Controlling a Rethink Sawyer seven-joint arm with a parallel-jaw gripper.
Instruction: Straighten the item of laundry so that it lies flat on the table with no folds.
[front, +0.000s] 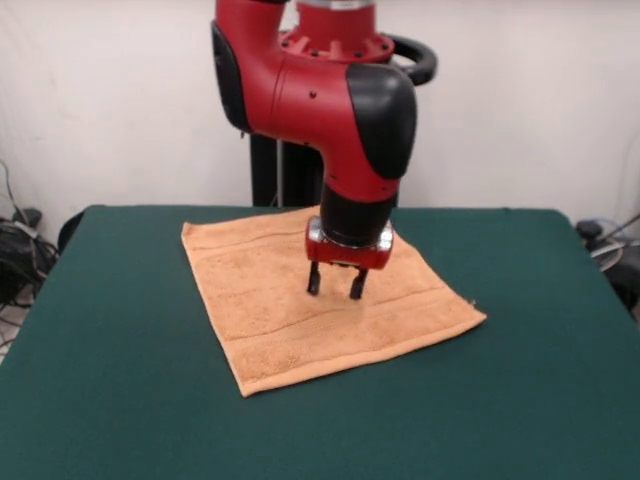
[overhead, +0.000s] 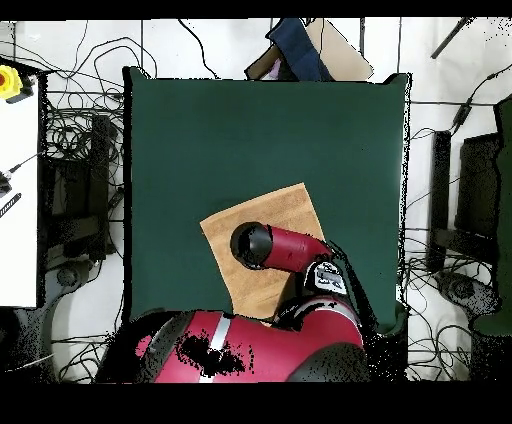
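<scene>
The item of laundry (front: 300, 305), a light orange-tan towel with woven band stripes, lies spread out flat on the dark green table (front: 120, 400), turned at an angle to the table's edges. My gripper (front: 335, 282) hangs just above the towel's middle, fingers pointing down, open with nothing between them. In the overhead view the towel (overhead: 275, 215) sits in the table's lower middle, and the red arm covers much of its lower half. The gripper itself is hidden under the arm there.
The green table (overhead: 260, 120) extends well beyond the towel on all sides but the one nearest my base. Cables, a box and dark equipment (overhead: 300, 50) lie on the floor around the table. A white bench (overhead: 20, 200) stands at the left in the overhead view.
</scene>
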